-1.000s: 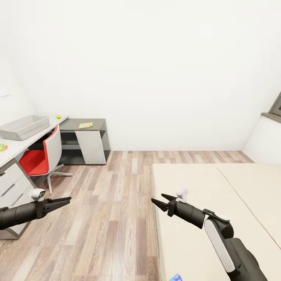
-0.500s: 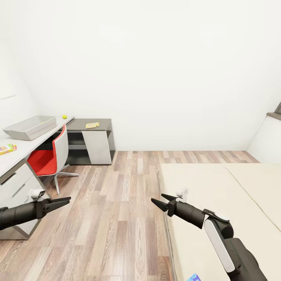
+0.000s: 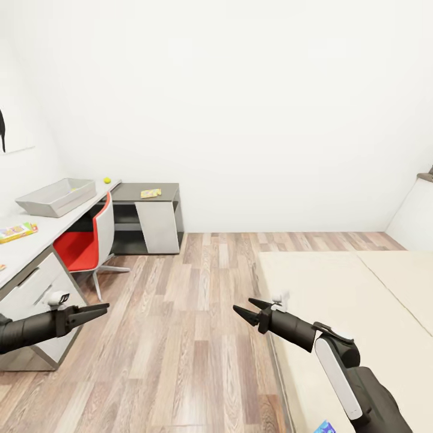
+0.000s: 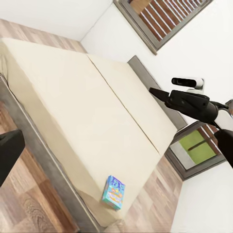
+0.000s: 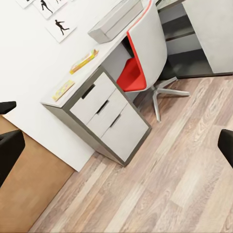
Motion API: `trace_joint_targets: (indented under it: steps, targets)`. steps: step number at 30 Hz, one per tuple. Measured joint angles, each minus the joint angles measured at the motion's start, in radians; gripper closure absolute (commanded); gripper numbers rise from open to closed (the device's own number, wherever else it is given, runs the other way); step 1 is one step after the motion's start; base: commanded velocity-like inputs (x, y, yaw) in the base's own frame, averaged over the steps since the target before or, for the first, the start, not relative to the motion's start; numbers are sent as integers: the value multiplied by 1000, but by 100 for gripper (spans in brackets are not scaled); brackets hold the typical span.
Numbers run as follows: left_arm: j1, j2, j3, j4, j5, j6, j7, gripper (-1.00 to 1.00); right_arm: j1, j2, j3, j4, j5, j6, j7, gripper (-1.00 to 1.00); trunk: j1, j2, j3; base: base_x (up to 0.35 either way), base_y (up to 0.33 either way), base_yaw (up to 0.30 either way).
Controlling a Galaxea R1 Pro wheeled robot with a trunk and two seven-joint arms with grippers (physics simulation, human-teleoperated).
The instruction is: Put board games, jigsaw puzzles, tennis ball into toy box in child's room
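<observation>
- Room: white walls, wood-plank floor (image 3: 198, 313) with visible grain.
- Bed (image 3: 361, 313): large, flat, beige, on a grey base, at the right.
- Desk (image 3: 36, 240): long, pale top, grey drawer unit; a lower dark table (image 3: 153, 207) adjoins it in the corner.
- Chair (image 3: 90, 240): red seat, white shell, star base, at the desk.
- Toy box (image 3: 57, 196): grey, rectangular, open-topped, on the desk.
- Board game (image 4: 114, 190): colourful, lying flat near the bed's edge; print unreadable.
- Flat toy boxes: two on the desk (image 3: 17, 231), one on the dark table (image 3: 150, 193); labels illegible.
- Tennis ball (image 3: 107, 180): yellow-green, beyond the toy box.
- Left gripper (image 3: 99, 310): empty, fingers wide apart.
- Right gripper (image 3: 246, 308): jaws parted, empty.
</observation>
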Motion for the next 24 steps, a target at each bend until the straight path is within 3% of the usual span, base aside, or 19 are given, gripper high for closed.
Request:
trace_joint_targets:
  steps: [24]
  targets:
    - [0,0,0,0,0,-4,0,-100,0,-1,0,1,-2,1,0,-100,0,0,0,129,164,-257]
